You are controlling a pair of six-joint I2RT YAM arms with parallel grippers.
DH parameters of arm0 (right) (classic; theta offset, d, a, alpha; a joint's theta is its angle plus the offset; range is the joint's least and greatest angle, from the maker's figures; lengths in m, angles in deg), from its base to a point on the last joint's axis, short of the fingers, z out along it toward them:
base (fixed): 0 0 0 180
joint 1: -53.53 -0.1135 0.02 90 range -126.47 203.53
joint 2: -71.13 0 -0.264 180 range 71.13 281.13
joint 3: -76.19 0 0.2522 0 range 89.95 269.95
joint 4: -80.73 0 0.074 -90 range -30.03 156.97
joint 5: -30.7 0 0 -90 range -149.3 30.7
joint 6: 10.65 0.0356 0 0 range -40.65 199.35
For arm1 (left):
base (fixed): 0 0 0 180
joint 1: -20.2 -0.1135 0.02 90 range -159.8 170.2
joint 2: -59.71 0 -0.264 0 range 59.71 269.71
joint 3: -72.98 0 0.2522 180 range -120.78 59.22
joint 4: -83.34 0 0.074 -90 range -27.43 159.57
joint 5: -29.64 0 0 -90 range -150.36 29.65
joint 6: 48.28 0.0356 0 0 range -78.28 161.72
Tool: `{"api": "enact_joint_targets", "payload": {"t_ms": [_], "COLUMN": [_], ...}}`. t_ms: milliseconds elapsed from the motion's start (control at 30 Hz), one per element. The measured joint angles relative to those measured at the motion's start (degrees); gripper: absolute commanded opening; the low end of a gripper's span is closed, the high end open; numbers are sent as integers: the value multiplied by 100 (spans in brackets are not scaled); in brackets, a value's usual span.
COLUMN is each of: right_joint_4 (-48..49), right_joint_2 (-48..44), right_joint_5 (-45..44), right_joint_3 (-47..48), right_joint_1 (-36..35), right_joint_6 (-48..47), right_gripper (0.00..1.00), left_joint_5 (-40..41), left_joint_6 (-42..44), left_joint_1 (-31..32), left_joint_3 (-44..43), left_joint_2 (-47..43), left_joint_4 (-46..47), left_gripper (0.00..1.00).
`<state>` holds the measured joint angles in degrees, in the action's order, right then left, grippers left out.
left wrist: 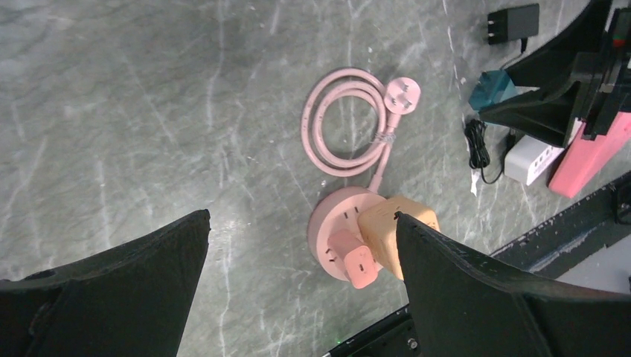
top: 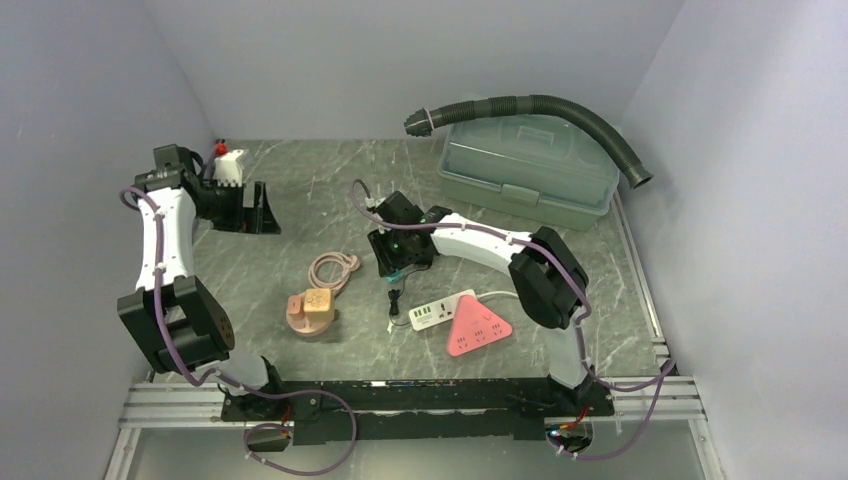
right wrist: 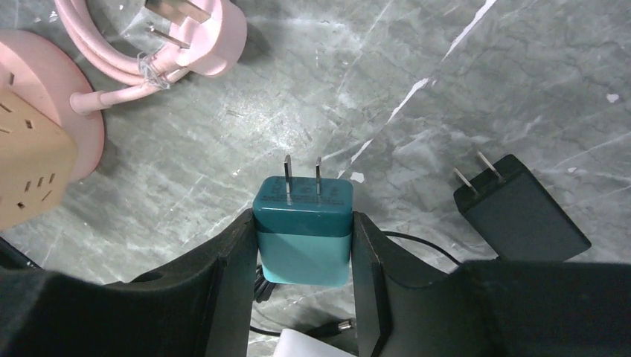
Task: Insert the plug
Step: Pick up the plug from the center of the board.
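My right gripper (right wrist: pixel 303 227) is shut on a teal two-prong plug (right wrist: pixel 302 197), its prongs pointing away from the wrist, a little above the marble table. From above, this gripper (top: pixel 400 262) hangs at the table's middle, behind a white power strip (top: pixel 438 311) and a pink triangular socket block (top: pixel 478 328). A round pink socket hub (left wrist: pixel 335 223) carries an orange cube adapter (left wrist: pixel 387 227) and a pink charger (left wrist: pixel 356 262). Its coiled pink cord (left wrist: pixel 346 123) ends in a pink plug (left wrist: pixel 402 95). My left gripper (top: pixel 262 215) is open and empty at the back left.
A black two-prong adapter (right wrist: pixel 521 208) lies just right of the teal plug, with a thin black cable (left wrist: pixel 478 149) beside the strip. A green lidded box (top: pixel 527 165) with a black hose (top: pixel 540 108) stands back right. The white thing back left is part of my left arm.
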<state>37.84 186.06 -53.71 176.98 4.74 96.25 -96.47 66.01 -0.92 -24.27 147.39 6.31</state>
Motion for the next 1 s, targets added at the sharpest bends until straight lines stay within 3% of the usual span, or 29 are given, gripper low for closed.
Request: {"api": "enact_joint_targets", "payload": {"t_ms": [233, 400, 567, 733, 833, 1000], "right_joint_4": [345, 514, 662, 999, 1392, 2087], "right_joint_2": [-221, -710, -1115, -1123, -1082, -944], "right_joint_5": [380, 1600, 2924, 4072, 4693, 5517], "right_joint_3": [-286, -444, -249, 197, 361, 623], "right_joint_1": [0, 83, 229, 317, 334, 334], "right_joint_6": [-105, -435, -570, -337, 57, 796], "right_gripper": [22, 22, 24, 28, 30, 32], "left_joint_5": [-44, -691, -1513, -2166, -2559, -2756], "left_joint_6": [-15, 476, 2177, 4883, 6013, 6679], "left_joint_1": [446, 498, 529, 546, 627, 1231], "left_joint_3": [269, 507, 723, 221, 116, 168], "left_joint_2": [-144, -455, -1228, -1493, -1591, -2061], "left_joint_4": [-17, -50, -640, -1882, -2146, -2284], "left_gripper": [100, 100, 100, 100, 100, 100]}}
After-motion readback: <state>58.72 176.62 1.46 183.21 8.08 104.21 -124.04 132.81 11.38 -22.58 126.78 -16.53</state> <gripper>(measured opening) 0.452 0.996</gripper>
